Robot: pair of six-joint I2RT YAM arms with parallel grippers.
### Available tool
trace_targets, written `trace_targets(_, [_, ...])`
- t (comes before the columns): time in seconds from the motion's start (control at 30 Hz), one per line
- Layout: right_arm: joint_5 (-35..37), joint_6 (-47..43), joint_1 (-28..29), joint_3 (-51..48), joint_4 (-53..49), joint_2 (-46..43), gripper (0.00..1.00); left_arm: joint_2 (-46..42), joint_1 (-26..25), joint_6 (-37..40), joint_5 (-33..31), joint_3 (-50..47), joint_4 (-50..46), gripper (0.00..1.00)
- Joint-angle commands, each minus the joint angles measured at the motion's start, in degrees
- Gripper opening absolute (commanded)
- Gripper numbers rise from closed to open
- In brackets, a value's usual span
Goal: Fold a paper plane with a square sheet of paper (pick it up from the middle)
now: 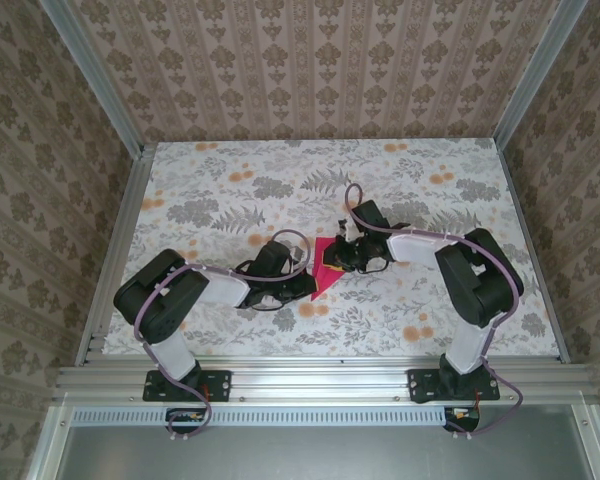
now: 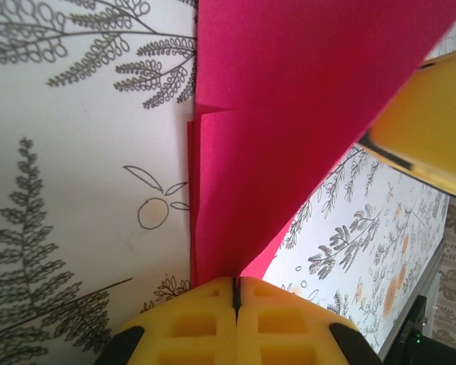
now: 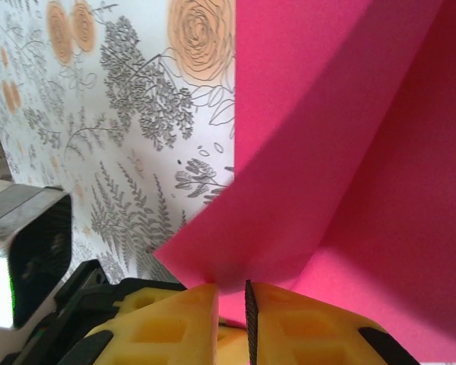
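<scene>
Magenta-pink square sheet of paper [image 1: 326, 268], plain, partly folded. Lies near the middle of the table [image 1: 230, 180]. Layered edges stacked along one side; one flap lifted, creased.

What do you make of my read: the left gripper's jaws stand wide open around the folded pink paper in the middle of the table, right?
One thing is off: the left gripper's jaws are shut, not wide open. The left wrist view shows its yellow fingers pressed together on the edge of the pink paper. The rest stands: the paper is folded and sits mid-table.
</scene>
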Motion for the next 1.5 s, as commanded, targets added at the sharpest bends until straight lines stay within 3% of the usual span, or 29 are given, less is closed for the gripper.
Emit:
trace_targets(0.0, [-1.85, -1.13, 0.57, 2.43, -0.72, 1.53, 0.19, 0.47, 0.75, -1.0, -0.82, -1.52, -1.17, 0.0])
trace_targets(0.23, [-2.31, -2.28, 1.05, 4.58, -2.46, 4.28, 0.18, 0.25, 0.57, 0.9, -1.73, -0.78, -4.03, 0.0])
trace_targets(0.4, [-2.29, -2.79, 1.1, 5.04, -3.45, 5.63, 0.17, -0.71, 0.13, 2.43, -3.08, 0.25, -6.94, 0.12])
trace_targets(0.53, [-2.47, -2.9, 1.1, 5.12, -3.44, 6.22, 0.17, -0.94, -0.13, 3.42, -3.8, 1.33, -9.13, 0.14])
trace_targets(0.77, [-3.41, -2.85, 1.1, 5.38, -3.07, 6.31, 0.18, -0.94, -0.22, 2.09, -5.97, 0.53, -10.33, 0.0])
trace_targets(1.07, [-1.24, -2.31, 0.75, 5.57, -3.07, 3.45, 0.22, -1.21, 0.06, -2.14, -7.72, -2.7, -8.4, 0.0])
trace_targets(1.47, [-3.7, -2.01, 1.0, 7.17, -1.77, 5.88, 0.19, -0.27, 0.43, -3.77, -6.36, -3.68, -5.05, 0.0])
